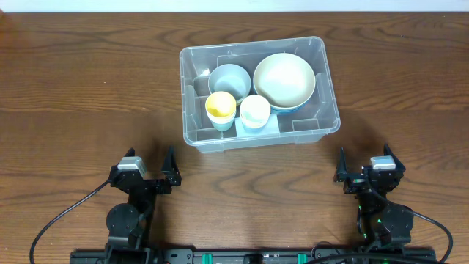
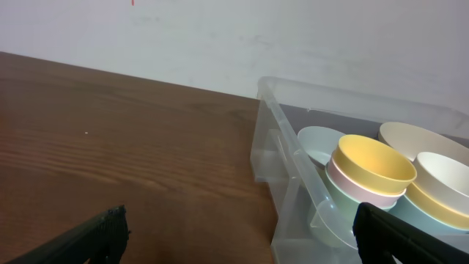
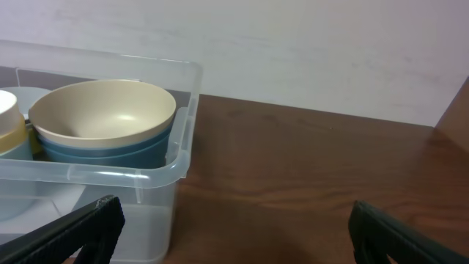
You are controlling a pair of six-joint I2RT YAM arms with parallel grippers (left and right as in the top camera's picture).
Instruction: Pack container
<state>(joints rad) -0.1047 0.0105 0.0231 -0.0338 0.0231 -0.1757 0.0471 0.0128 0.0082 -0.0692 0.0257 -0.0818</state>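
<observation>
On the table [image 1: 88,88] the container [image 1: 308,123] is set centrally, likely so both arms reach it. Inside, a cream bowl [image 1: 284,81] is nested beside a grey bowl [image 1: 229,79], and a yellow cup [image 1: 220,106] and white cup [image 1: 255,110] are stacked on others, seemingly to save room. The left gripper [image 1: 152,158] and right gripper [image 1: 364,155] are parked short of it, jaws apart, nothing held

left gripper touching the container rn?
Apart. The overhead view shows a strip of bare table between the left gripper, jaws open, and the near wall of the container.
</observation>
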